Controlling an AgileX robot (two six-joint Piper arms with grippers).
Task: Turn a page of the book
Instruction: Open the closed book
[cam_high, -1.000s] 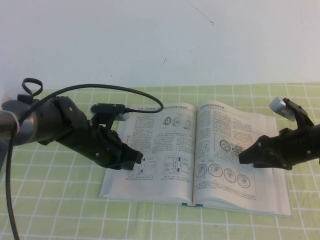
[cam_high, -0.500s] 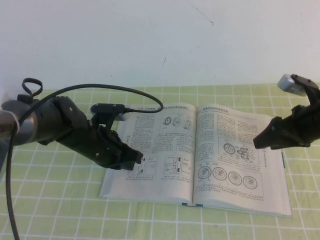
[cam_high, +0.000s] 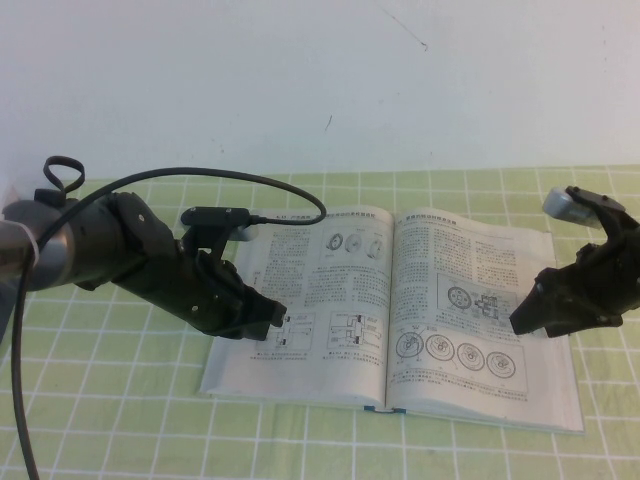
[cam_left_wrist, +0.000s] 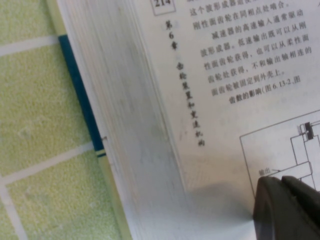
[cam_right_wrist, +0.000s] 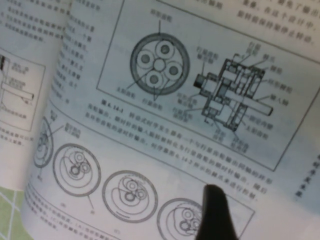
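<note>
Right gripper (cam_high: 522, 322), jaws apart, hovers over the page (cam_high: 470, 320) of the book (cam_high: 390, 320); left gripper (cam_high: 275, 315), closed, pins the opposite leaf. Next: catch the page's outer edge.

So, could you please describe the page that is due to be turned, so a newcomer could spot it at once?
On the green checked cloth lies an open book; take its right-hand half. The page is the top leaf there, below the right gripper; the left gripper presses the opposite leaf. Only this page has a row of four round diagrams along its near edge.
</note>
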